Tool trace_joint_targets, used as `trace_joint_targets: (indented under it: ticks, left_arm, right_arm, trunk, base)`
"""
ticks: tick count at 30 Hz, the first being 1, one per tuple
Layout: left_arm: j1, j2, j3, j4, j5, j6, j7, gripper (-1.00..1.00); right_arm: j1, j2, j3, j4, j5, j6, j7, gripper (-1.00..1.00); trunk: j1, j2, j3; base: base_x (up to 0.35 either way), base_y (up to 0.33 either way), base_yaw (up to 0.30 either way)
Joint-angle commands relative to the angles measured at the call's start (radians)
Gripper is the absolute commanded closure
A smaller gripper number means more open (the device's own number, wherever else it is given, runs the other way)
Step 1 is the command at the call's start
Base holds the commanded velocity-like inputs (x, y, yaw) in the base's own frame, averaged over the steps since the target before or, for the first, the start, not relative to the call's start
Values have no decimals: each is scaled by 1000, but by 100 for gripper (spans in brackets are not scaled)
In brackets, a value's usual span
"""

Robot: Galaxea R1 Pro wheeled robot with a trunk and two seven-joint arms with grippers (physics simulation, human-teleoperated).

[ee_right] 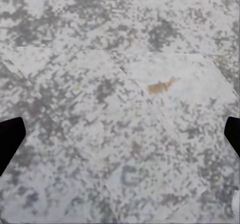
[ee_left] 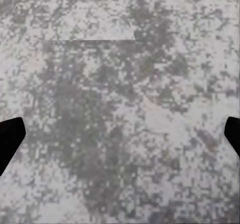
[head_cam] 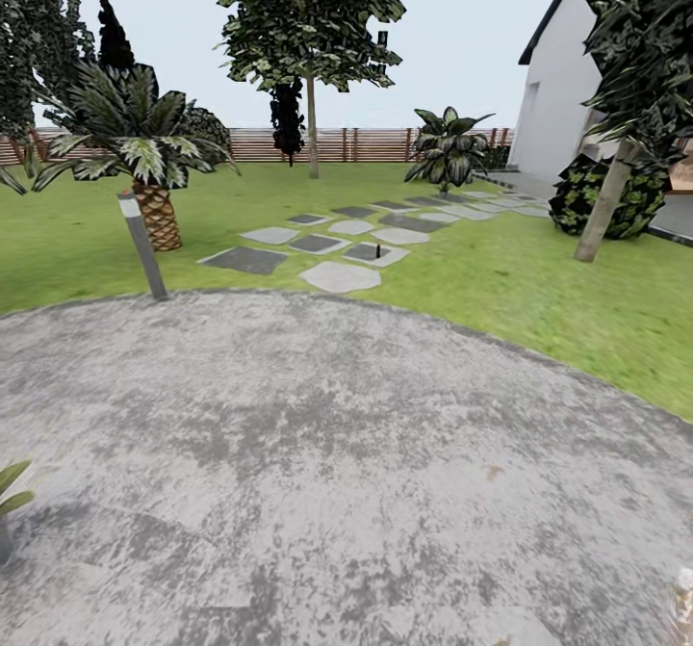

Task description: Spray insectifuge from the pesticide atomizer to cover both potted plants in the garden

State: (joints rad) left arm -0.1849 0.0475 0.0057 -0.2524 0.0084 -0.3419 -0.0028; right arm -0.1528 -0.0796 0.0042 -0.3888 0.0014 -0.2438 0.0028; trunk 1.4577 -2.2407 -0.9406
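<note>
The garden (head_cam: 500,280) lay wide: lawn, brown fence (head_cam: 289,143) at the back, a white house wall (head_cam: 563,97) to the right. The round grey patio (head_cam: 318,453) took up the near ground. Beyond it, stepping stones (head_cam: 337,275) ran off across the grass.

On one stone stood a tiny dark upright thing, likely the pesticide atomizer (head_cam: 377,249), well away from the robot; too small to be sure. A potted plant (head_cam: 10,497) poked leaves in at the left edge.

The left gripper (ee_left: 120,136) and the right gripper (ee_right: 120,136) hung over paving, fingertips spread wide, holding nothing.

Risk, as I judged it: the bottle was slim and upright, so a clumsy approach could tip it over.
</note>
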Motion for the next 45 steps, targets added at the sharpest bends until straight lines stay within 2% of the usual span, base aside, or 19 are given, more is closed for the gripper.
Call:
trace_joint_targets:
  ticks: [1,45]
  left_arm:
    - [-1,0,0,1,1,-3,0,-100]
    - [-1,0,0,1,1,-3,0,-100]
  right_arm:
    - [-1,0,0,1,0,-3,0,-100]
    - [-1,0,0,1,0,-3,1,-100]
  trunk:
    - [0,0,-1]
    - [0,0,-1]
  base:
    - [337,0,0]
    - [337,0,0]
